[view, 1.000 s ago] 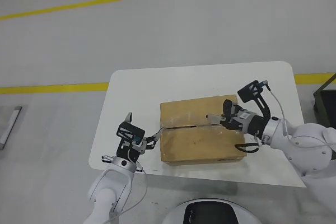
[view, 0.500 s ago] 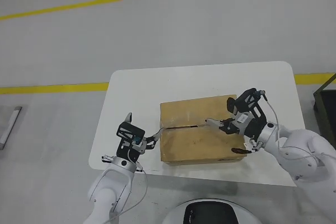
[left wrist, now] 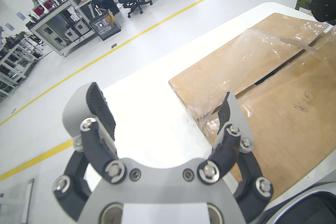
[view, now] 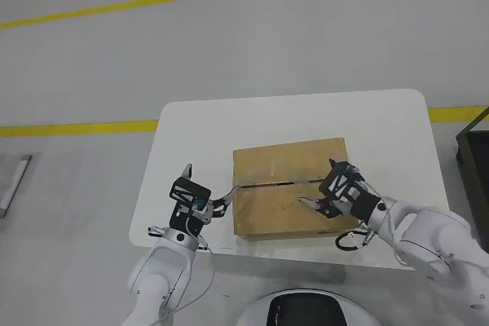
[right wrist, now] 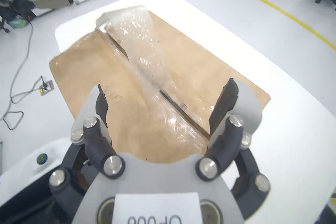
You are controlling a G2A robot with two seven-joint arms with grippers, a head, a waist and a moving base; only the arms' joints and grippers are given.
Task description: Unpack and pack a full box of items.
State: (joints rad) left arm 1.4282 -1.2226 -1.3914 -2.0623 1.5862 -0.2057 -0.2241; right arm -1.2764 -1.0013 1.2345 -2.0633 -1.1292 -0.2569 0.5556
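Note:
A closed brown cardboard box [view: 277, 167] lies on the white table [view: 293, 114], its two top flaps meeting at a centre seam. Loose clear tape [right wrist: 143, 51] lifts off that seam, and crinkled clear tape [left wrist: 252, 46] covers the flap near the box's left end. My left gripper [view: 208, 186] stands open at the left end of the box, one fingertip close to the seam's end [left wrist: 162, 109]. My right gripper [view: 318, 183] hangs open over the right half of the box, astride the seam and the tape [right wrist: 162, 101]. Nothing is between either pair of fingers.
A dark green cart [view: 481, 151] stands off the table's right side. A yellow line [view: 65, 129] crosses the floor behind the table. A grey bar [view: 12, 186] lies on the floor at far left. Bare table surface surrounds the box.
My right gripper has turned about in place, come down a little and opened fully, still over the seam. The left arm and the box have not moved.

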